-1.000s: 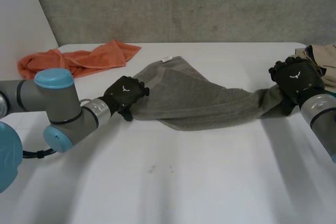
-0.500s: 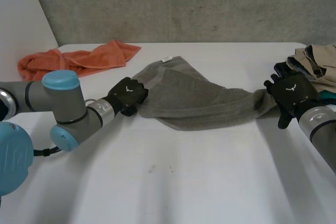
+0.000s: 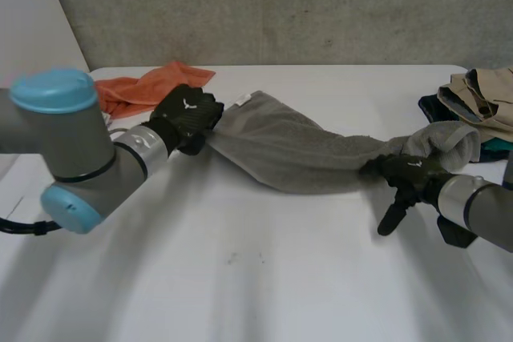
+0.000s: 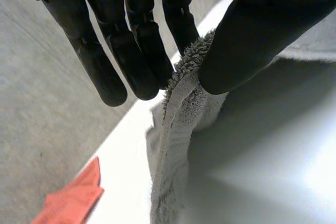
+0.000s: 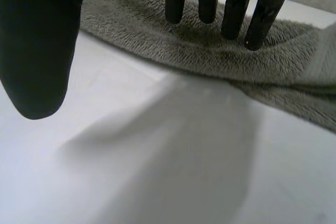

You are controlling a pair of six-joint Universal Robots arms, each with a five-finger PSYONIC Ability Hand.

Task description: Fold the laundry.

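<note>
A grey towel (image 3: 296, 150) lies stretched across the white table (image 3: 264, 278) between my two hands. My left hand (image 3: 188, 116) is at the towel's left end, lifted a little off the table. In the left wrist view its fingers (image 4: 105, 61) and thumb pinch the towel's (image 4: 173, 145) thick hemmed edge. My right hand (image 3: 409, 172) is near the towel's right end, low over the table, with its thumb pointing down. In the right wrist view its straight fingers (image 5: 231, 14) rest against the towel's (image 5: 157, 40) pile, the thumb held apart.
An orange cloth (image 3: 132, 86) lies crumpled at the back left, behind my left hand. A pile of beige and dark clothes (image 3: 477, 98) sits at the right edge, just beyond the towel's bunched right end.
My left hand has shut on the towel's left edge and carried it up and back. My right hand has moved forward and inward along the towel's right end.
</note>
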